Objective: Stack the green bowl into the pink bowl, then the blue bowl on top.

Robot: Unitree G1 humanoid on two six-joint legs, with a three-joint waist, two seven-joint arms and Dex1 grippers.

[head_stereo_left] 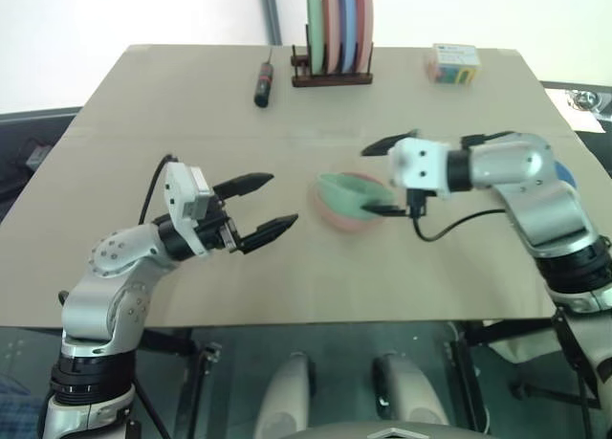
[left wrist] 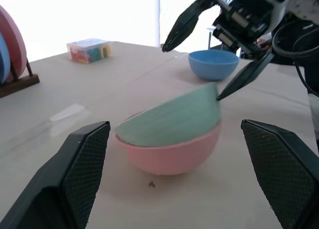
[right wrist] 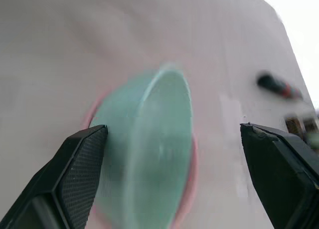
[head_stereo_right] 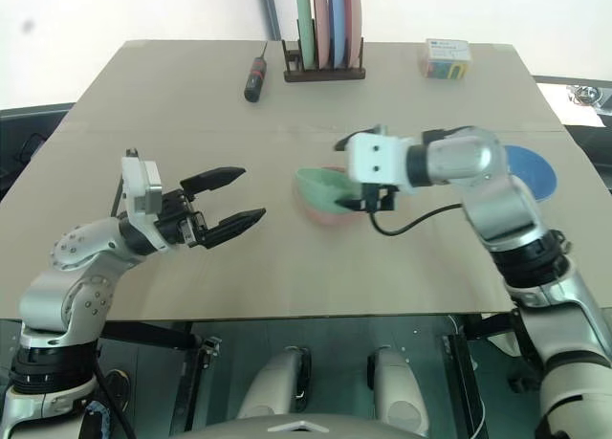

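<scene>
The green bowl (head_stereo_left: 344,192) lies tilted inside the pink bowl (head_stereo_left: 350,222) at the middle of the table, its raised rim toward my right gripper. My right gripper (head_stereo_left: 368,181) is open just right of the two bowls; one finger is above the green bowl's rim and the other is close beside it, and I cannot tell if it touches. The blue bowl (head_stereo_right: 532,171) stands upright on the table at the right, behind my right arm. My left gripper (head_stereo_left: 282,200) hangs open and empty left of the bowls, pointing at them across a gap.
A wooden rack (head_stereo_left: 332,76) with several upright plates stands at the table's far edge. A black and red tool (head_stereo_left: 263,83) lies left of it. A small box of coloured pieces (head_stereo_left: 453,63) sits at the far right.
</scene>
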